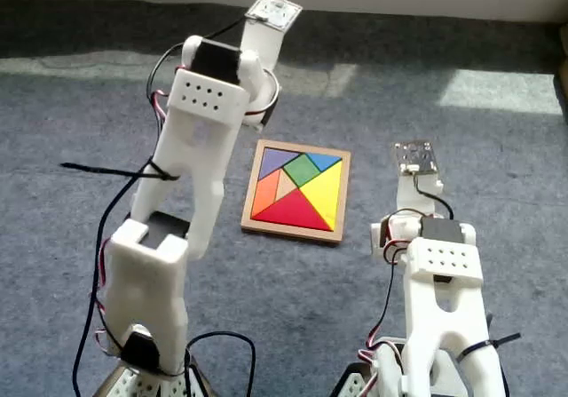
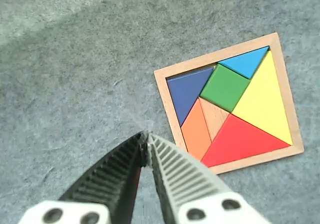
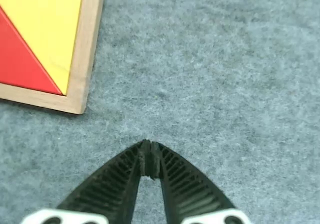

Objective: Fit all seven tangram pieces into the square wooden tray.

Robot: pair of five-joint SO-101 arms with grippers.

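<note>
The square tray [image 1: 289,234] was seen flat on the carpet [image 1: 71,237] between the arms, slightly skewed, all seven pieces [image 1: 293,209] seated inside; the left gripper [image 2: 146,143] and right gripper [image 3: 148,159] were closed, empty

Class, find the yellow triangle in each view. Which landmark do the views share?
High view: yellow triangle on the tray's right side.
Left wrist view: between light-blue triangle and red triangle.
Right wrist view: beside red triangle, against the rim.
Shared landmark: the red triangle touching it.

No readable text, labels or numbers anywhere.
</note>
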